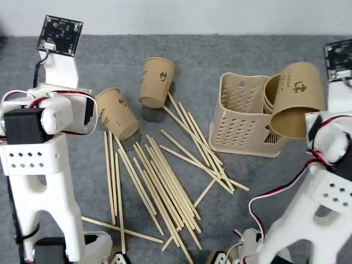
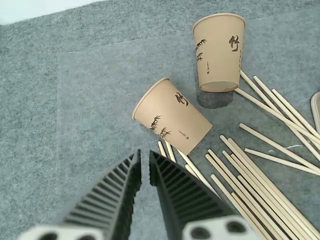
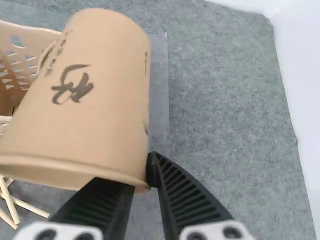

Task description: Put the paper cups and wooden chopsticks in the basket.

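My right gripper (image 3: pixel 142 175) is shut on the rim of a paper cup (image 3: pixel 90 100), holding it tilted above the right edge of the beige basket (image 1: pixel 242 118). Another cup (image 1: pixel 270 91) sits inside the basket. On the grey mat, one paper cup (image 2: pixel 172 115) lies on its side just beyond my left gripper (image 2: pixel 145 167), whose fingers are shut with nothing between them. A second loose cup (image 2: pixel 219 50) is farther off. Several wooden chopsticks (image 1: pixel 165 184) are scattered between the lying cup and the basket.
The basket's wall (image 3: pixel 20 65) lies beside the held cup in the right wrist view. A camera board on a white stand (image 1: pixel 59 36) is at the back left. Bare mat (image 2: pixel 75 100) lies left of the loose cups.
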Controlling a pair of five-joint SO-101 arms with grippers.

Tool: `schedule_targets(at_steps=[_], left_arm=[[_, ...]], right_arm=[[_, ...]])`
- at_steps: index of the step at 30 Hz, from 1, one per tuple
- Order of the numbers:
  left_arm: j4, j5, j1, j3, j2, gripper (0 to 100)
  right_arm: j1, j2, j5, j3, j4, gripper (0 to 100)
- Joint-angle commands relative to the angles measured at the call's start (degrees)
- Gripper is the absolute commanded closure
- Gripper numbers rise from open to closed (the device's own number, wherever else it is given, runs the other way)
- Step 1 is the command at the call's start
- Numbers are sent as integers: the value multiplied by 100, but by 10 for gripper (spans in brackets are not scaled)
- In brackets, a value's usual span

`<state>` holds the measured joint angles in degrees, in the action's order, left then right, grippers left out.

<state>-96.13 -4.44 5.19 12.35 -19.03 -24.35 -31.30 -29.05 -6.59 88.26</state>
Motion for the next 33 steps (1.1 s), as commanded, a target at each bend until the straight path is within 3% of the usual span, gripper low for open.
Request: schedule_targets(at_steps=[1,7,21,33], left_arm=[[149,-26,35,22,-202,971],[149,-26,35,22,-202,971],[141,-26,35,22,-211,971],[237,-26,44,22,-211,971]], right_arm=[[-66,-4,53,-281,-145,951],[-57,31,70,-281,-488,829],[127,119,62,-229,-1833,830],[1174,884,62,-264,-2290,830]])
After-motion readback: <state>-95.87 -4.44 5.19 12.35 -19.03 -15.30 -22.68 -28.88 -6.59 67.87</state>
